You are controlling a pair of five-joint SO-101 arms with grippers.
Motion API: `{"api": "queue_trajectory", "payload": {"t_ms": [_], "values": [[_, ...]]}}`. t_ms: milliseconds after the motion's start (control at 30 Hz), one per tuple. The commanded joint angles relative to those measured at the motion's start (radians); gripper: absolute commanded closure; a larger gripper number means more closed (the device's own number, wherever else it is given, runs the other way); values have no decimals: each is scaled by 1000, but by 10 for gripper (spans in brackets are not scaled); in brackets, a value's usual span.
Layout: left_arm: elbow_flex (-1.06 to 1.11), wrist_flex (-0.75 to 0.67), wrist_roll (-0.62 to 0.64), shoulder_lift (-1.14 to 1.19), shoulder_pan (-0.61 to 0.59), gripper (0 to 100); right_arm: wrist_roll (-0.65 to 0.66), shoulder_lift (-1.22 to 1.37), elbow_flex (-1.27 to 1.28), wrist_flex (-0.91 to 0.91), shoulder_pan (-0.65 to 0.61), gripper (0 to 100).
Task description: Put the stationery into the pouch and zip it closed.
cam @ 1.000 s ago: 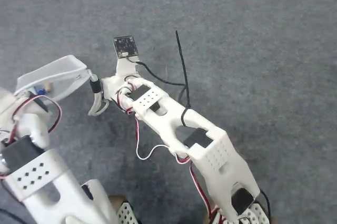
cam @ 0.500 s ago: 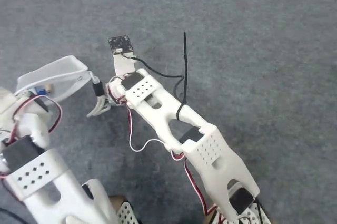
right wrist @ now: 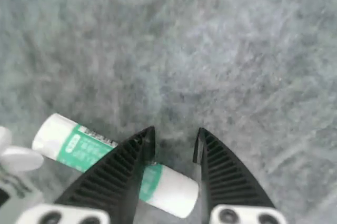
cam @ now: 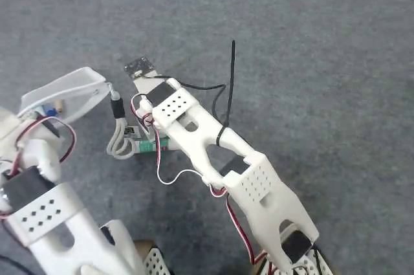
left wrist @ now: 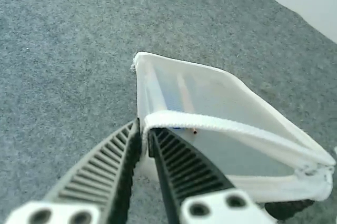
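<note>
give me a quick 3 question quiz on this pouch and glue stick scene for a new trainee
1. True or false: the left gripper is shut on the rim of the pouch.
2. Pick one. The glue stick is: A) inside the pouch, B) lying on the grey table surface, C) lifted off the table in a gripper.
3. Fill in the blank: the right gripper is over one end of the glue stick with its jaws ____.
Key: 1 true; 2 B; 3 open.
</note>
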Motion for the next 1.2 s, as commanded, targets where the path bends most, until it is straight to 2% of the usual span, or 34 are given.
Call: {"api": "queue_trajectory", "payload": {"t_ms": [0,267,700,900,1067,1167], "values": [[-39,-40,11,0,3,987,78,-99,-52,62,-7,875],[-39,-40,11,3,3,987,298,-234,-52,208,-8,875],[-39,-40,11,5,3,987,433,-328,-43,325,-7,872],[-39,-38,11,5,2,987,434,-372,69,262,-27,871],[-39,-37,9,5,-3,987,440,-427,258,116,-84,868],[-39,-35,9,3,-3,987,479,-472,373,38,-110,814]]}}
